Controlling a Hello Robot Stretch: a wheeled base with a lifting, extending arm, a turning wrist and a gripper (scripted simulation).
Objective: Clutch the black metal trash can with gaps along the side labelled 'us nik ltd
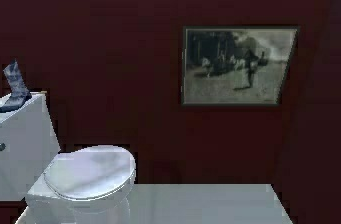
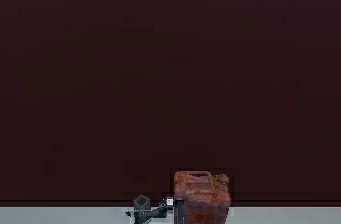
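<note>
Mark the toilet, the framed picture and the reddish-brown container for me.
toilet [image 1: 90,170], forward view, on the closed lid.
framed picture [image 1: 240,65], forward view, middle of the image.
reddish-brown container [image 2: 200,195], arm side view, middle of its body.

Looking really dim across the dark wall [image 1: 98,60] in both views. Getting brightest down low on the white toilet [image 1: 90,172] and the pale floor [image 1: 208,205].

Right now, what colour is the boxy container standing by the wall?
The container is rusty reddish-brown, seen best in the arm side view.
</note>
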